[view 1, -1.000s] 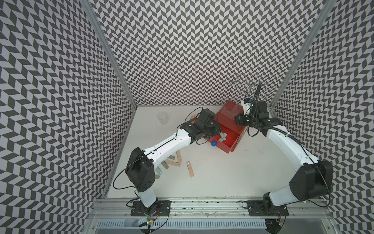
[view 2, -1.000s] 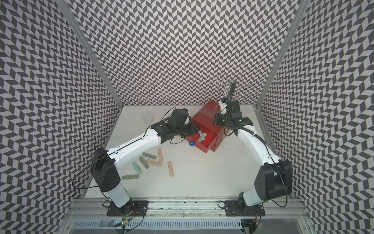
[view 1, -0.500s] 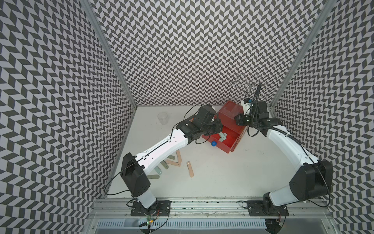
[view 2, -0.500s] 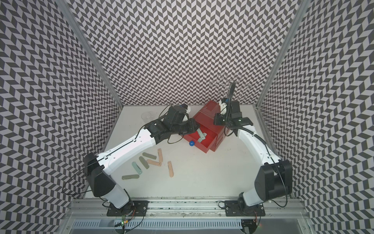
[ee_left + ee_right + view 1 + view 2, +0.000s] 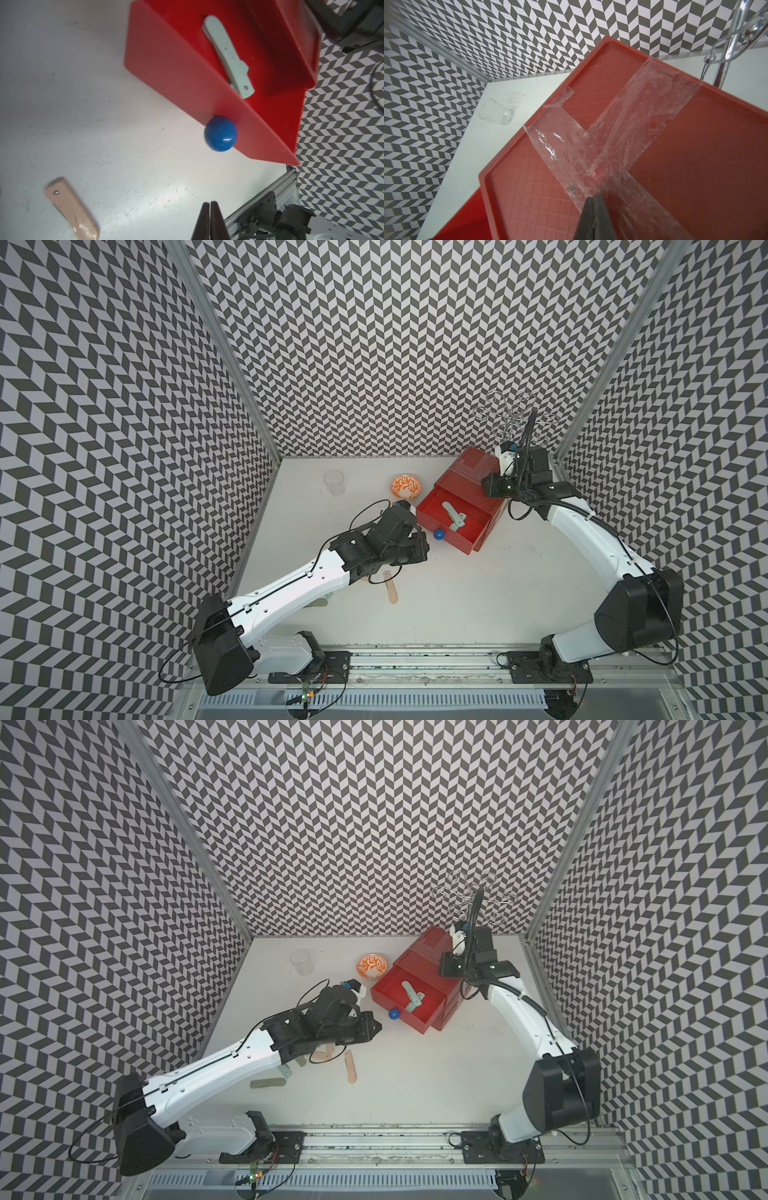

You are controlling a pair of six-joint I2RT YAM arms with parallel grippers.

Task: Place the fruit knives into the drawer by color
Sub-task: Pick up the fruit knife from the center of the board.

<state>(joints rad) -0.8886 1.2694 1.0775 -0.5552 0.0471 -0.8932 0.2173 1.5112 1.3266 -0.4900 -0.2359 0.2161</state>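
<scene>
A clear glass (image 5: 334, 482) stands near an orange-patterned bowl (image 5: 406, 488); a wire rack (image 5: 513, 414) occupies a corner.

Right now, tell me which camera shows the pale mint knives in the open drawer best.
The left wrist view: the pale mint knives appear close up, end hole visible. In both top views the knives look small, overlapping. The right wrist view shows the chest, its taped top, but no knives.

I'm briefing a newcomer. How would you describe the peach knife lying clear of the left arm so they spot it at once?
Find the red drawer chest at the back of the white table, then the blue knob of its open drawer. Nearer the front rail lies the peach knife; unlike the other peach knives, partly hidden under the left arm, it shows whole.
</scene>
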